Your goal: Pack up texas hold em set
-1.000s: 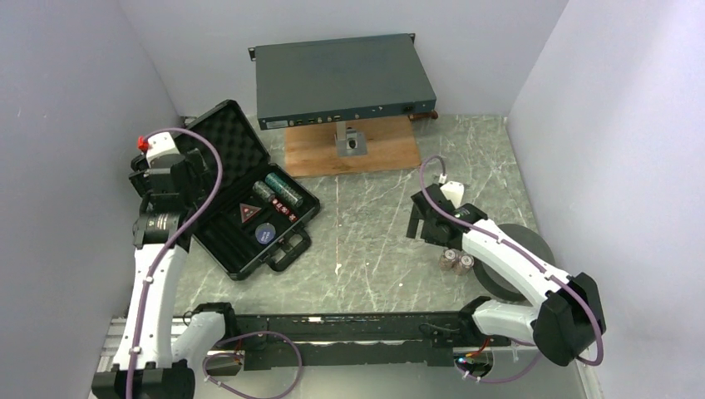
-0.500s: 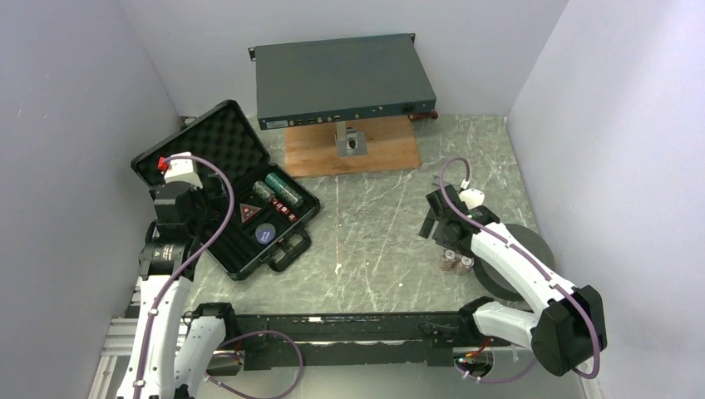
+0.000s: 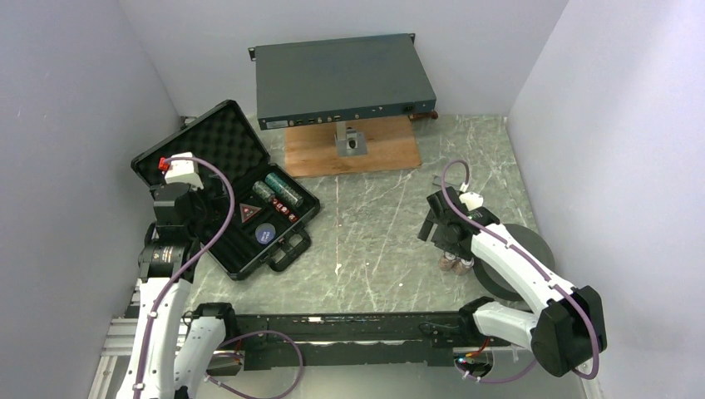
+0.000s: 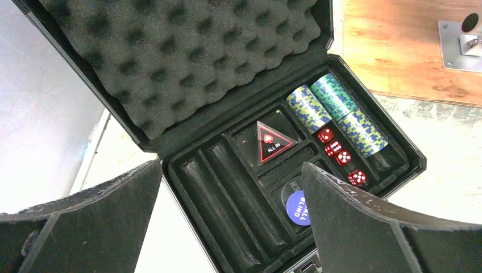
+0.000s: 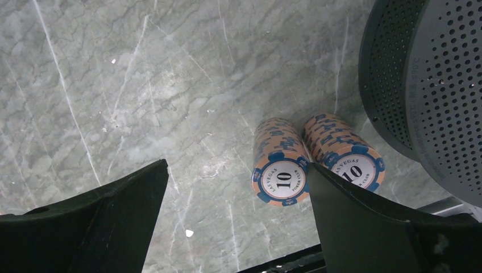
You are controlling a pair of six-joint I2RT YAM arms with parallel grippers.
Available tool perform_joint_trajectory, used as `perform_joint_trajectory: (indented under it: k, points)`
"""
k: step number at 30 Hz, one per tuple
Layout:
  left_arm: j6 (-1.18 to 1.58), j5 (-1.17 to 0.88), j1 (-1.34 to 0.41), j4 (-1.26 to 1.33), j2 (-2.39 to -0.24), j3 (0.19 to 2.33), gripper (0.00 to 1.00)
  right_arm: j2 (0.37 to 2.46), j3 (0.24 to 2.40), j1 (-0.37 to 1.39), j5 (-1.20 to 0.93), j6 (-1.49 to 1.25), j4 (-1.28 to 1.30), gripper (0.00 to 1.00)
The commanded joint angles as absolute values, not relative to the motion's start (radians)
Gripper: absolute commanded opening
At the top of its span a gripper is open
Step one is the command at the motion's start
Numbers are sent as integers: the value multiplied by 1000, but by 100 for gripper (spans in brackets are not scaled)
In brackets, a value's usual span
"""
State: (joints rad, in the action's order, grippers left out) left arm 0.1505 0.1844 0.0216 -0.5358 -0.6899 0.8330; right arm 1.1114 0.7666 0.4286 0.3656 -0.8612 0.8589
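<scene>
While right pincer [image 5: 237,165] gapes, chip stacks [image 5: 284,168] sit beneath.

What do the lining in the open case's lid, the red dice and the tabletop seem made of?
Lid lining: soft black foam, matte, judging by its egg-crate dimples. Red dice: likely translucent plastic; they glint. Tabletop: grey marble look with white veins, possibly only a printed surface.
</scene>
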Motion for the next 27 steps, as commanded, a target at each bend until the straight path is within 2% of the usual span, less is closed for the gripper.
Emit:
perform_joint_trajectory:
  k: [1,15,22,27]
  points:
    - [140,173,15,-501,-679,840,100,1094,774,428,358,-882,933,95]
    - [136,163,13,-501,-684,840,100,1026,770,427,282,-879,960,96]
    - [135,161,11,-499,-687,838,100,1070,728,428,231,-884,884,95]
    - [133,158,8,-501,-689,839,100,1092,717,426,270,-884,868,95]
